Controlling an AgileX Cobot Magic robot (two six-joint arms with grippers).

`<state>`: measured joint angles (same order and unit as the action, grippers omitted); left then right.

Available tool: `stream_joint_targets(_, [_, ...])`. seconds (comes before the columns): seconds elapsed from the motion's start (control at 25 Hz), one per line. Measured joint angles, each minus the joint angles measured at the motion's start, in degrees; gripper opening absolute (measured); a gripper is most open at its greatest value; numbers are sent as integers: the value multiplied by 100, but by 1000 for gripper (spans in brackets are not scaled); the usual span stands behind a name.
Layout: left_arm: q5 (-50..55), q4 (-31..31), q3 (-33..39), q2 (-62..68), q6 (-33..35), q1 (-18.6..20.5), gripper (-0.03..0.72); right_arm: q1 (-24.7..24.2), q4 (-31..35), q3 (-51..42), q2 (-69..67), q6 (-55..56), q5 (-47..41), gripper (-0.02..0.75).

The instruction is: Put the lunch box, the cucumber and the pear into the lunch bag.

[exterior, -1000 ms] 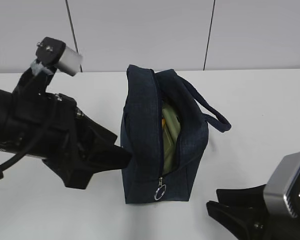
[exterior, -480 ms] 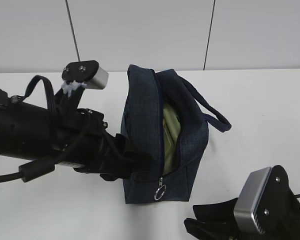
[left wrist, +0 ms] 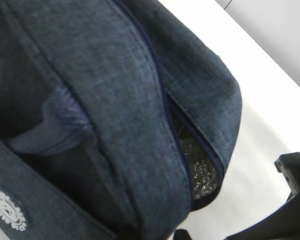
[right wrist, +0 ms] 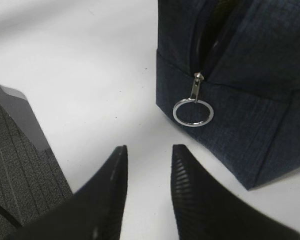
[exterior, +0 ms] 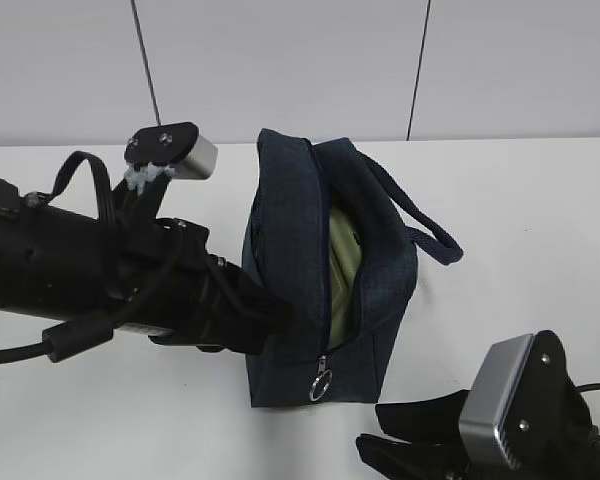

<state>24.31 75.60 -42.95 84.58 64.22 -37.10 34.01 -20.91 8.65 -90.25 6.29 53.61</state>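
Note:
The dark navy lunch bag [exterior: 290, 250] stands upright at mid table, its zipper open along the top and front. The pale sage-green lid of the lunch box [exterior: 342, 262] shows inside the opening. The cucumber and the pear are hidden. The metal ring pull [exterior: 321, 382] hangs at the low front end of the zipper and also shows in the right wrist view [right wrist: 192, 111]. My left gripper [exterior: 272, 312] presses against the bag's left side; the left wrist view shows bag fabric [left wrist: 115, 100] and a strip of foil lining [left wrist: 200, 170]. My right gripper [right wrist: 149, 147] is open and empty, just short of the ring pull.
The bag's loop handle [exterior: 430, 232] droops to the right. A white wall with dark seams stands behind the white table [exterior: 520, 200]. The table's front edge and grey floor [right wrist: 20, 170] show at the left of the right wrist view.
My left arm has moved right until its gripper pressed into the bag's left side. My right gripper has moved left along the table's front, toward the ring pull.

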Motion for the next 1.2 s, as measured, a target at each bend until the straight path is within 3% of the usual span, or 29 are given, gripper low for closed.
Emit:
stream_joint_targets(0.08, [-54,0,0,0,0,0,64,0,22,59,-127,-12,27,242])
stream_joint_targets(0.16, [-89,0,0,0,0,0,22,0,33,148,-321,-22,51,242])
stream_joint_targets(0.52, [66,0,0,0,0,0,9,0,67,407,-904,-32,204,242])
stream_joint_targets(0.68, [280,-18,0,0,0,0,76,0,67,419,-917,-33,296,243])
stream_joint_targets(0.92, [346,-10,0,0,-4,0,337,0,67,419,-939,-33,322,243])
stream_joint_targets(1.04, [254,49,0,0,-4,0,369,0,67,400,-939,-33,360,243])
stream_joint_targets(1.2, [-7,314,0,0,-4,0,355,0,67,396,-939,-43,369,243])
